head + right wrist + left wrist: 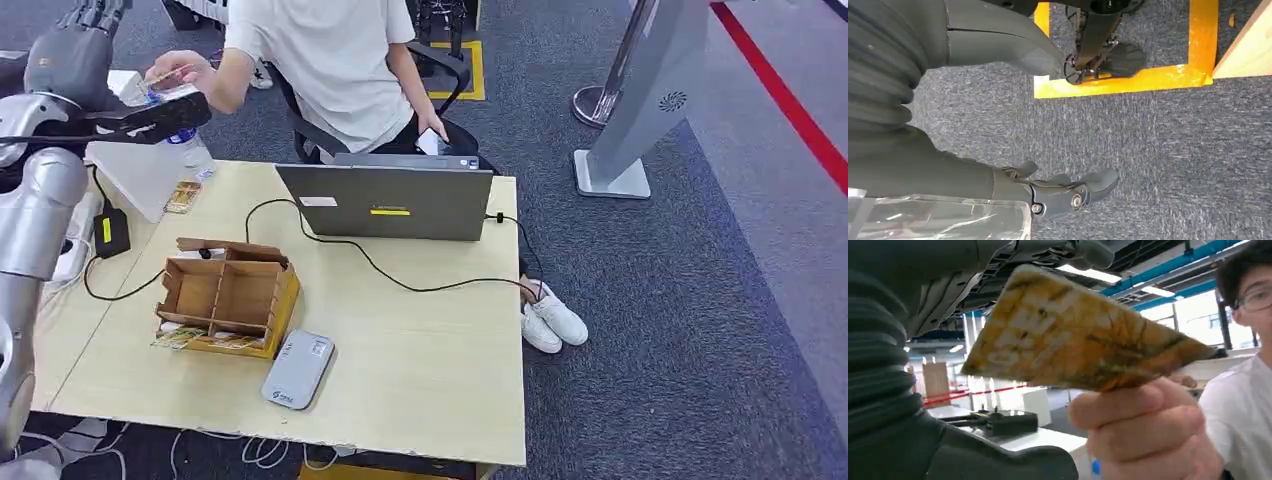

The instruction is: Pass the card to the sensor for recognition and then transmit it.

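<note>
Up in the upper left of the frame, the left robot hand (150,110) is open and a person's hand (1148,435) holds the orange patterned card (1073,345); the right robot hand (1048,192) hangs empty, fingers loosely apart, over grey carpet (1158,150).

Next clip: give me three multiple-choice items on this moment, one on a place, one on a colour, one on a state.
1. Where does the grey sensor lie?
A on the table beside the wooden box
B on the laptop
C inside that box

2. What colour is the card?
A blue
B white
C yellow-orange

3. What is the right robot hand doing?
A holding the card
B holding nothing
C gripping a bottle

Answers:
1. A, the head view shows it on the tabletop by the box.
2. C, the left wrist view shows its mottled yellow-orange face.
3. B, its fingers hang bare above the carpet.
</note>
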Action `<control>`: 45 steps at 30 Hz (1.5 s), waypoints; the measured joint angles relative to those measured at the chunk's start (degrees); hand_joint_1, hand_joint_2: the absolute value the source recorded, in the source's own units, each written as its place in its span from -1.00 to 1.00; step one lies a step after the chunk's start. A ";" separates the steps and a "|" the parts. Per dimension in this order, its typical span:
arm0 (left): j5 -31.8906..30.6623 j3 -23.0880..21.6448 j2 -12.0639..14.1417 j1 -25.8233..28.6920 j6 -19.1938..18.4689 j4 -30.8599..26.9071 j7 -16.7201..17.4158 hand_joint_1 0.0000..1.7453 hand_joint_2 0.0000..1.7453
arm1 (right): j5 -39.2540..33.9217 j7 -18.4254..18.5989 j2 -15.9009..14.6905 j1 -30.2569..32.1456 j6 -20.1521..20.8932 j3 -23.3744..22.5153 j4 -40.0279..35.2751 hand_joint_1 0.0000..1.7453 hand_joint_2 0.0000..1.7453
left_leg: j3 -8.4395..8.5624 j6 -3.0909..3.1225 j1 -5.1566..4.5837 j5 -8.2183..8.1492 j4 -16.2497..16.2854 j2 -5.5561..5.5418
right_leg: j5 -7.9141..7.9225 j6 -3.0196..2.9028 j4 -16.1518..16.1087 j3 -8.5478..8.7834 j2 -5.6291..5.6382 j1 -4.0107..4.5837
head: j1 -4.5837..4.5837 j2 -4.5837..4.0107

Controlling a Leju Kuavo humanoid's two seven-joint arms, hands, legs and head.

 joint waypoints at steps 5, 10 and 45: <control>-0.79 -1.82 1.59 -0.24 -0.02 2.21 0.77 -1.00 1.00 | 0.33 0.37 0.11 0.00 -0.18 0.02 0.09 -1.00 1.00 | 0.00 0.00 -0.01 0.00 0.00 -0.01 | 0.00 0.00 0.00 0.01 0.00 -0.01 | -0.02 0.00; -0.81 -2.67 2.27 -0.34 -0.02 3.41 0.77 -1.00 1.00 | 0.37 0.44 0.13 0.00 -0.18 0.04 0.11 -1.00 1.00 | -0.01 0.00 -0.01 0.00 0.01 -0.02 | 0.00 0.00 0.00 0.01 0.00 -0.01 | 0.00 0.00; 2.18 -3.02 2.45 6.30 7.81 1.00 -3.82 1.00 1.00 | 0.63 0.42 0.28 0.36 -0.57 0.04 0.15 -1.00 1.00 | -0.01 0.00 -0.02 0.00 0.00 -0.02 | 0.00 0.00 0.00 0.02 0.00 -0.02 | 0.00 0.00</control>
